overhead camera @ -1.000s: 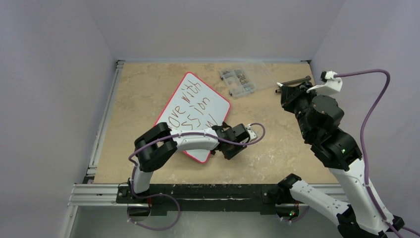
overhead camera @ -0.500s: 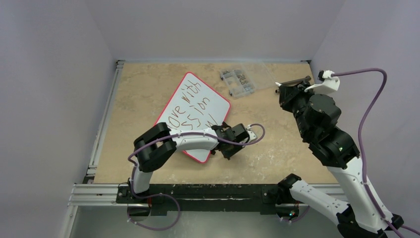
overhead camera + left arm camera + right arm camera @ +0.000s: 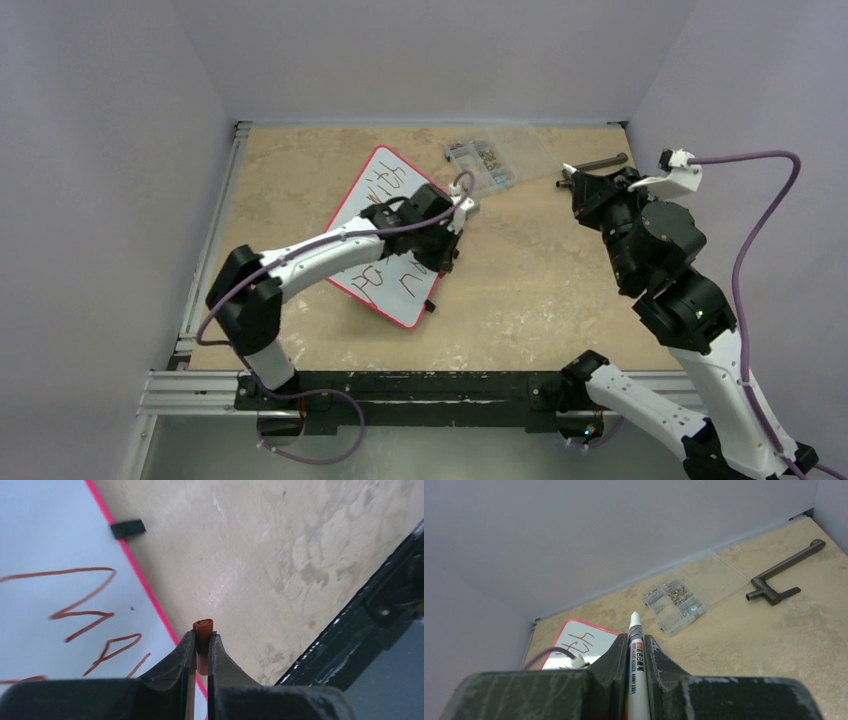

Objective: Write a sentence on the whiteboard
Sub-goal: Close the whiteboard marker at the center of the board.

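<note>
The whiteboard lies tilted on the table, white with a red rim. The sentence runs in reddish-brown strokes, partly hidden by my left arm. Its strokes and a black foot show in the left wrist view. My left gripper hangs over the board's right edge, shut on a small reddish-brown marker cap. My right gripper is raised at the right, away from the board, shut on a white marker with its tip bare. The board's far corner shows there.
A clear parts box with small hardware sits at the back, also in the right wrist view. A dark metal crank handle lies at the back right. The black front rail runs along the table's near edge.
My left arm has swung from the board's near right corner up and back over its right edge, now covering the middle rows of writing. The right gripper stayed about where it was.
</note>
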Controlling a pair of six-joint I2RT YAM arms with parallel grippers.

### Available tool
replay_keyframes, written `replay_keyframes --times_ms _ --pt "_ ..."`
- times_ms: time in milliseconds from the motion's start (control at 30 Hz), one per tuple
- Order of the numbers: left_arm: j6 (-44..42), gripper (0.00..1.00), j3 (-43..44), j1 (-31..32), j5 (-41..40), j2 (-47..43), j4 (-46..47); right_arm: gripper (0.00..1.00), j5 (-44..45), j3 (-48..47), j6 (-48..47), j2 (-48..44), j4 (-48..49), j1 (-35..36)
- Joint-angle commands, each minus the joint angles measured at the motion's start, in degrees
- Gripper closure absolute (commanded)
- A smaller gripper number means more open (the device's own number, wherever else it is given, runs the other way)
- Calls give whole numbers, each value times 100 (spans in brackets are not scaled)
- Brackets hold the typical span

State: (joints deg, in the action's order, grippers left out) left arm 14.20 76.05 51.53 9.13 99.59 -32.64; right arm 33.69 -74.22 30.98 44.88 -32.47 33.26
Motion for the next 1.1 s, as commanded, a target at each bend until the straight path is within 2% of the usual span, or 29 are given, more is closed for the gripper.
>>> replay_keyframes --times_ms 0,200,300,467,533,600,700,900,1067 --pt "422 100 490 -419 977 -792 140 100 -45 101 -44 -67 430 -21" --pt "971 100 701 -992 1854 -1210 533 100 -620 308 -158 -25 806 -22" --pt "1568 100 635 -1443 2527 -1404 1067 100 -794 353 -280 56 948 -22" --pt "3337 100 487 -2315 4070 -1155 2622 100 -1404 511 -338 136 1308 -29" --pt "4239 100 376 -2599 4584 -927 3608 100 -1733 601 -385 175 1474 -21" --pt "5011 100 63 -2838 4546 -909 4445 100 -2053 740 -444 240 1674 -24" --pt "5452 100 -94 -3051 4436 -940 4800 100 -2484 799 -516 439 1825 -16" --pt "6298 100 -276 -3121 3913 -1104 4369 100 -2950 713 -847 955 2002 231" --pt "7172 100 -696 -3156 3498 -1346 4004 100 -2302 460 -1374 1435 2033 1180"
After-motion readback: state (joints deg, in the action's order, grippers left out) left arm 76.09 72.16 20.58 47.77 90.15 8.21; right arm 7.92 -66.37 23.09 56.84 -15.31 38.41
